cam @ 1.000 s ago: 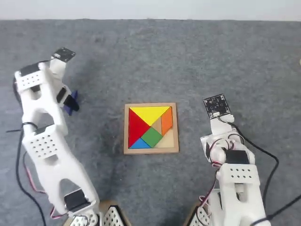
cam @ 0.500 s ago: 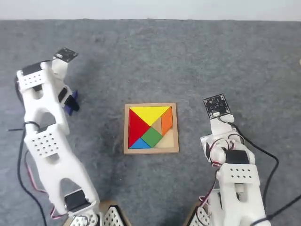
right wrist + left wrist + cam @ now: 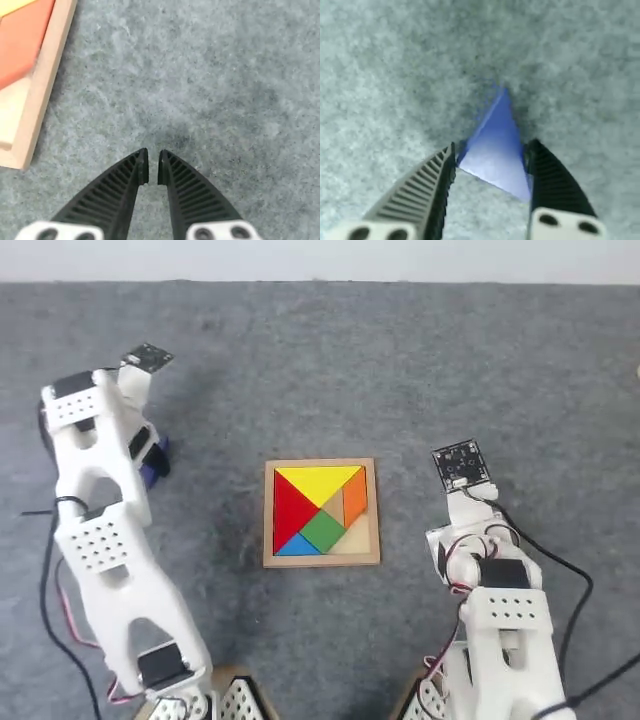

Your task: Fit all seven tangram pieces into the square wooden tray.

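Observation:
The square wooden tray (image 3: 321, 560) lies mid-table with yellow (image 3: 318, 483), red (image 3: 290, 510), green (image 3: 324, 530), orange (image 3: 355, 503) and light blue (image 3: 296, 546) pieces in it; its lower right corner shows bare wood. A dark blue triangle piece (image 3: 496, 145) sits between the fingers of my left gripper (image 3: 490, 156), which is closing on it just above the grey mat; the high view has the blue triangle (image 3: 153, 462) at the left arm. My right gripper (image 3: 150, 165) hovers shut over bare mat just right of the tray's edge (image 3: 40, 95).
Grey felt mat (image 3: 400, 370) covers the whole table. The left arm (image 3: 95, 500) stands left of the tray, the right arm (image 3: 480, 560) right of it. A pale wall strip runs along the far edge.
The left arm has shifted slightly right and its gripper is closing on the dark blue triangle. The right arm and the tray have not moved.

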Robot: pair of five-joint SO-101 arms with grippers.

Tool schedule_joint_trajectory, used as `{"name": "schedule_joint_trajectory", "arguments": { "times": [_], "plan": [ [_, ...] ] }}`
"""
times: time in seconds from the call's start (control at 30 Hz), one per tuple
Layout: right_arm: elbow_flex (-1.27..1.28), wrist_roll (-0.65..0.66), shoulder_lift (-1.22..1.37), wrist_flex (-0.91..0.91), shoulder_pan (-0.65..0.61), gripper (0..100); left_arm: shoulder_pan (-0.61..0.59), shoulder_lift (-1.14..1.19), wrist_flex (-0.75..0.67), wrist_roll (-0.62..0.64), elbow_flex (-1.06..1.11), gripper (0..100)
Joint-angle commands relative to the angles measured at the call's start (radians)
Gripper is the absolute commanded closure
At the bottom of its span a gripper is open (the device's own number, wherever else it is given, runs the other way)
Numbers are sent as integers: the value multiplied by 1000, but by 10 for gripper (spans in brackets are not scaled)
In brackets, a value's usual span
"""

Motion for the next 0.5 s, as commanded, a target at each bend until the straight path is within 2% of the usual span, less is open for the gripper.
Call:
{"name": "schedule_joint_trajectory", "arguments": {
  "times": [0.0, 0.47],
  "plan": [
    [-15, 9, -35, -1, 13, 945, 23, 35, 28, 12, 1, 825],
    [-17, 9, -35, -1, 13, 945, 25, -129, 292, 38, -202, 825]
  ]
}}
